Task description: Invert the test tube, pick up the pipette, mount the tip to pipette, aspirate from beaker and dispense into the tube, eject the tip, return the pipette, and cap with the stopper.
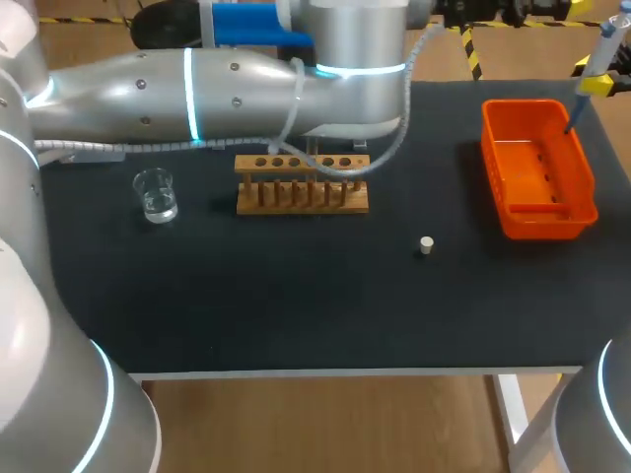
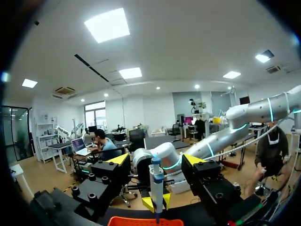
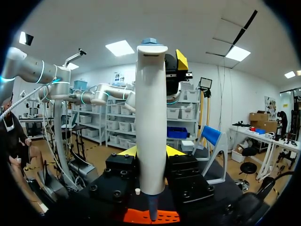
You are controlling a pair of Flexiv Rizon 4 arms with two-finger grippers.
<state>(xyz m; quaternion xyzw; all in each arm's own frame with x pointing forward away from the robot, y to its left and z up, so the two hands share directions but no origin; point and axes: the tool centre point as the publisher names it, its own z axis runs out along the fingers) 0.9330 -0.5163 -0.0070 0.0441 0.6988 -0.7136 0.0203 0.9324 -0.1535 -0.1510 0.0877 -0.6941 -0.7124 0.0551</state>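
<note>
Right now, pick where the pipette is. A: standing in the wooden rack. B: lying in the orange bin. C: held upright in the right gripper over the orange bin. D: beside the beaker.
C: the pipette stands clamped between the fingers of the right gripper, its lower end above the orange bin.

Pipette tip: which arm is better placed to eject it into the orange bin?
Right. The right gripper is shut on the pipette and holds it tip-down above the orange bin. The left gripper is open, empty, and only faces the pipette.
</note>
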